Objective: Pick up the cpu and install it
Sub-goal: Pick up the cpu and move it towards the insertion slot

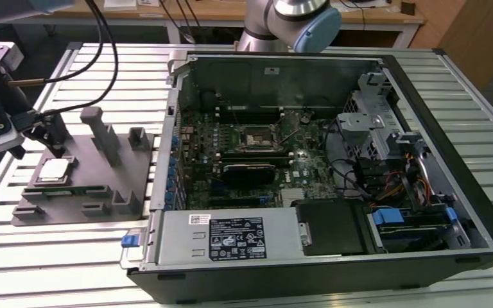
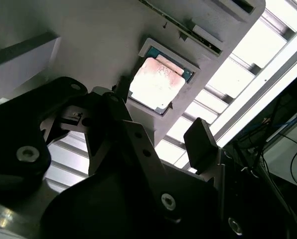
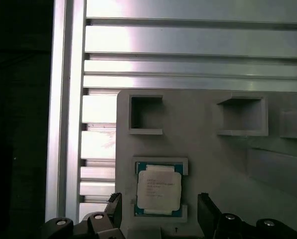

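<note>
The cpu [image 1: 54, 171] is a small square chip with a pale silver top. It lies flat in a recess of the grey holder plate [image 1: 110, 183] at the exterior view's left, outside the computer. Both wrist views also show the cpu [image 2: 156, 82] [image 3: 159, 189] seated in that recess. My gripper [image 1: 38, 154] hovers just above it and stands open. Its black fingers [image 3: 206, 204] sit on either side of the chip with nothing between them. In the second wrist view the gripper [image 2: 161, 119] is apart from the cpu.
The open computer case [image 1: 452, 160] lies on the slatted metal table, with the black socket frame [image 1: 255, 138] on its motherboard. The holder plate carries upright grey posts [image 1: 101, 131] and a green memory stick [image 1: 75, 190]. Cables hang near my arm.
</note>
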Controlling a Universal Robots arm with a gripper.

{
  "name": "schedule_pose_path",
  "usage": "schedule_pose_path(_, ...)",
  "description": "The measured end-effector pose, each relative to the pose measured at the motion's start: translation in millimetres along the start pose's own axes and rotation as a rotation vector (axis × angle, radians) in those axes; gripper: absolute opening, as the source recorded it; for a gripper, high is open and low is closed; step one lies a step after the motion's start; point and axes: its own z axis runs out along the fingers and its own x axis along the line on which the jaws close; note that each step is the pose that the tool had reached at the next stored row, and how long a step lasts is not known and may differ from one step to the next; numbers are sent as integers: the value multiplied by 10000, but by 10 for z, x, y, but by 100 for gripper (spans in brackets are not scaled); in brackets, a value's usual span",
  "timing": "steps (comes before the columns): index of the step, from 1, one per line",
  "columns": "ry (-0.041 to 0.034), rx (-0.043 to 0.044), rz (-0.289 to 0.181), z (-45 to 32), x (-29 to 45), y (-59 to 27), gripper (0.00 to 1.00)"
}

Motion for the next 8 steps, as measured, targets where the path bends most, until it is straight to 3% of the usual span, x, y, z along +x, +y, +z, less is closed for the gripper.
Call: schedule_pose_path(8, -2, 0, 32, 53, -8, -3, 71)
